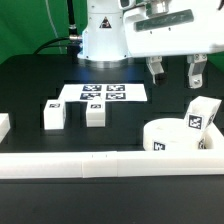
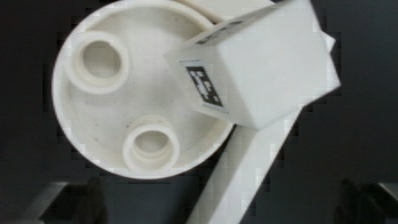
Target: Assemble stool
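End effector spread, empty, over seat; tilted leg on seat; 2 other legs well apart.

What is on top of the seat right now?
One leg sits on the seat near its rim. Two holes show; whatever lies beneath the leg is covered.

Leg and seat fill room under tool.
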Motion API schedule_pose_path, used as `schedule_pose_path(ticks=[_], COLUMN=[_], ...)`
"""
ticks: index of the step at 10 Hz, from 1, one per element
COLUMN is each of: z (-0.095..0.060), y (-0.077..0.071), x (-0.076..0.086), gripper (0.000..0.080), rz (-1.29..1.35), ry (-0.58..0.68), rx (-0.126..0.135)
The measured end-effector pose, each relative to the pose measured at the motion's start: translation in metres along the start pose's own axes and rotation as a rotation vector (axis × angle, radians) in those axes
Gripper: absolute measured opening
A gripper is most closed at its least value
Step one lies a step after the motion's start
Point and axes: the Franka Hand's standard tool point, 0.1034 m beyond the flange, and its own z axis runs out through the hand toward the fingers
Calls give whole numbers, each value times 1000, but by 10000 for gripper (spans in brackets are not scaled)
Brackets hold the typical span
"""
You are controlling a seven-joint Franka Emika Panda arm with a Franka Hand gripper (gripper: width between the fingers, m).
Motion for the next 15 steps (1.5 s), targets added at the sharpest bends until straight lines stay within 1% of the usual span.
schedule_pose_path(ticks=[2, 3, 5, 6, 7, 8, 10, 11, 12, 13, 14, 15], z=[0, 2, 2, 0, -1, -1, -1, 1, 7, 12, 16, 17], y=[1, 6, 14, 23, 30, 30, 31, 35, 51, 72, 88, 100], x=[1, 8, 28, 42, 52, 53, 54, 56, 63, 70, 77, 84], gripper=[649, 649, 649, 649, 649, 649, 649, 649, 649, 649, 649, 649], rz=[-125, -306, -581, -733, -768, -847, -986, -1059, -1096, -1085, -1084, -1079], ry=[0, 6, 26, 28, 28, 31, 29, 28, 36, 42, 38, 38], rx=[-1, -12, -16, -23, -26, -35, -43, -48, -63, -81, -95, -104])
